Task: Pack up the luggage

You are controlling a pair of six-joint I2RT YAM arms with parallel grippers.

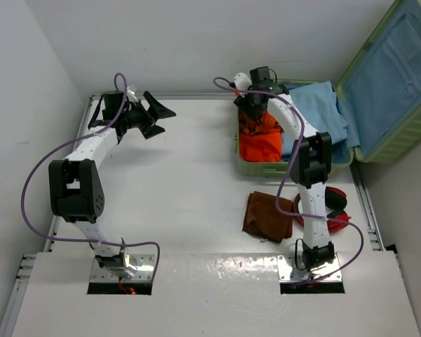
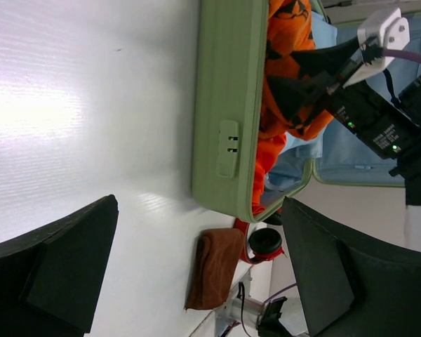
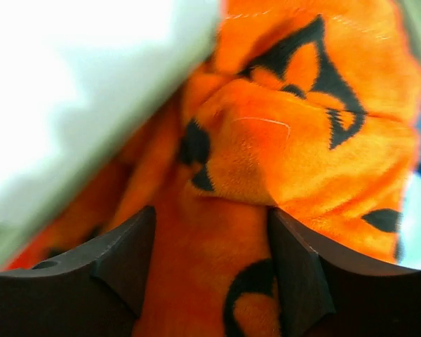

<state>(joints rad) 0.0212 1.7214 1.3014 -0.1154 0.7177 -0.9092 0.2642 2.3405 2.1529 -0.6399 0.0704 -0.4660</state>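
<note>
Brown cloth (image 1: 268,216) lies near my right base, unpacked. Farther out, my right pincer (image 3: 210,242) straddles the orange cloth (image 3: 302,140), jaws apart; can't tell if it's pinching. Risk: fabric snags a finger on lift-out and drags over the rim. Left pincer (image 1: 160,116) released, empty, 11 o'clock. Luggage (image 1: 258,169) at 2 o'clock: light-green, ribbed, lid open toward 3, blue lining.

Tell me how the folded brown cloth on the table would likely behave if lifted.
The brown cloth lies in soft folds, so it would probably droop and unfold when lifted. It looks thin, likely light. Pushed, it may bunch rather than slide.
</note>
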